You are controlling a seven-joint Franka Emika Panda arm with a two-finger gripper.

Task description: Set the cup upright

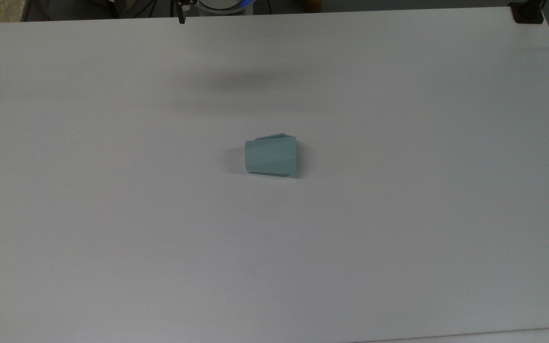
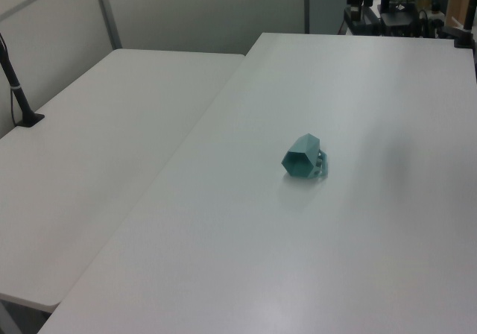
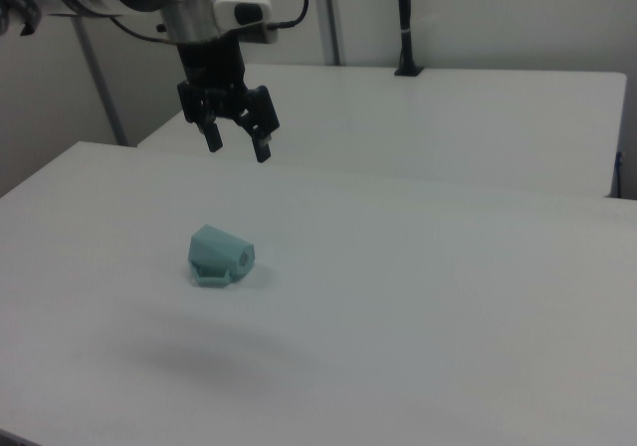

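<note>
The gripper (image 3: 239, 144) hangs in the air above the white table (image 3: 448, 297), its two black fingers (image 3: 263, 147) spread well apart and holding nothing. In the right view the cup (image 3: 220, 256) lies below the gripper, a little toward the right view's near edge — well apart from the fingertips, with bare tabletop between.

The cup is on its side, not upright. In the top view the cup (image 1: 271, 156) rests near the middle of the table (image 1: 112, 214), its wider end toward the top view's right and its narrower base toward the top view's left; the flat handle shows as a thin strip along its upper edge (the side nearest the arm's base). In the left view the cup (image 2: 303, 157) shows one faceted, many-sided end to the camera, with the handle touching the table (image 2: 223, 259) on the left view's right.

A soft shadow lies on the tabletop — in the right view it falls nearer the camera than the cup. A second white table (image 3: 478, 117) stands beyond the gripper in the right view.
</note>
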